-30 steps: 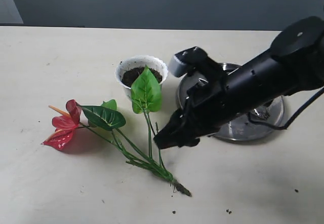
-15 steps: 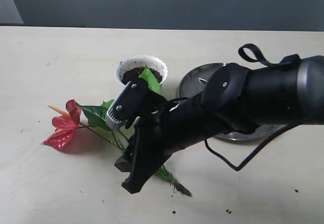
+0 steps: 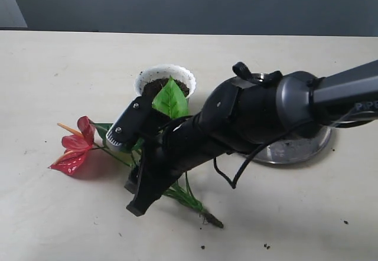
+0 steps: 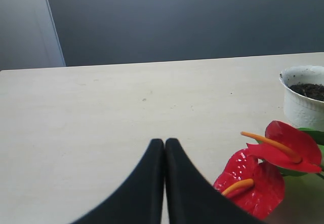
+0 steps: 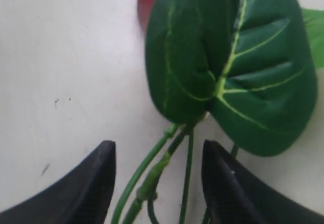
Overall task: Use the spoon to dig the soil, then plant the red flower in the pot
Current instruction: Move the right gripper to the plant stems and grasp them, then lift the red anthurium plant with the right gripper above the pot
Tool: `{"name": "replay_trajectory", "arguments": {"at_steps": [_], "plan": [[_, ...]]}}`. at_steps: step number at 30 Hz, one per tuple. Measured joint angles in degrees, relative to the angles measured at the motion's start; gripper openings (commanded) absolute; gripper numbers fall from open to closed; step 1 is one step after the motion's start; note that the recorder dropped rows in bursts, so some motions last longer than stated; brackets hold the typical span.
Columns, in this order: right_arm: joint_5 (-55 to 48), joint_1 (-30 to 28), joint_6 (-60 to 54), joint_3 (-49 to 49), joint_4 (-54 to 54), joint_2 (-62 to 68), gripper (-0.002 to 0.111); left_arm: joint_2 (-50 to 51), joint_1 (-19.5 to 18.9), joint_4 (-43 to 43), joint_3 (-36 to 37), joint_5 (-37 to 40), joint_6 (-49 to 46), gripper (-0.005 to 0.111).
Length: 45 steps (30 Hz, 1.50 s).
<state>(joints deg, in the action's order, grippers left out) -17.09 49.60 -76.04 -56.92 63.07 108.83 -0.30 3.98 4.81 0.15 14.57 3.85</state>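
The red flower (image 3: pixel 74 149) lies flat on the table, its green stems (image 3: pixel 188 198) running to the roots at the near side. My right gripper (image 3: pixel 133 199) has reached across and stands open over the stems, one finger on each side of them; the right wrist view shows the gripper (image 5: pixel 158 155) straddling the stems (image 5: pixel 152 181) below a broad leaf (image 5: pixel 238 62). The white pot (image 3: pixel 165 75) holds dark soil (image 3: pixel 157 86). My left gripper (image 4: pixel 164 143) is shut and empty beside the red blooms (image 4: pixel 266 176). The spoon is hidden.
A round steel plate (image 3: pixel 298 150) lies at the right, mostly covered by my right arm. A few soil crumbs (image 3: pixel 266 247) dot the near table. In the left wrist view the pot (image 4: pixel 302 102) stands beyond the blooms.
My right arm has swung from above the plate leftward and down across the flower stems. Its open gripper now sits around them. The flower and pot have not moved.
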Motion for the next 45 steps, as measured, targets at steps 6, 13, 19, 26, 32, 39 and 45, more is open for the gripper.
{"name": "replay_trajectory", "arguments": {"at_steps": [6, 13, 19, 26, 32, 39, 45], "plan": [[-0.1, 0.0, 0.0, -0.1, 0.0, 1.7, 0.014, 0.0, 0.0, 0.0, 0.0, 0.0, 0.0, 0.002], [-2.0, 0.0, 0.1, -0.3, 0.0, 1.3, 0.000, 0.0, 0.0, 0.0, 0.0, 0.0, 0.0, 0.002], [-8.0, 0.0, 0.1, -0.3, 1.0, -4.6, 0.000, 0.0, 0.0, 0.0, 0.0, 0.0, 0.0, 0.002], [-4.1, 0.1, 0.1, -0.3, 6.6, -17.5, 0.000, 0.0, 0.0, 0.0, 0.0, 0.0, 0.0, 0.002], [12.7, 0.1, 0.2, -0.3, 7.8, -25.8, 0.000, 0.0, 0.0, 0.0, 0.0, 0.0, 0.0, 0.002], [36.3, 0.1, 16.7, -0.3, -2.0, -25.8, 0.000, 0.0, 0.0, 0.0, 0.0, 0.0, 0.0, 0.002], [69.2, 0.2, 65.3, -0.3, -44.6, -14.5, -0.001, 0.0, 0.0, 0.0, 0.0, 0.0, 0.0, 0.002]]}}
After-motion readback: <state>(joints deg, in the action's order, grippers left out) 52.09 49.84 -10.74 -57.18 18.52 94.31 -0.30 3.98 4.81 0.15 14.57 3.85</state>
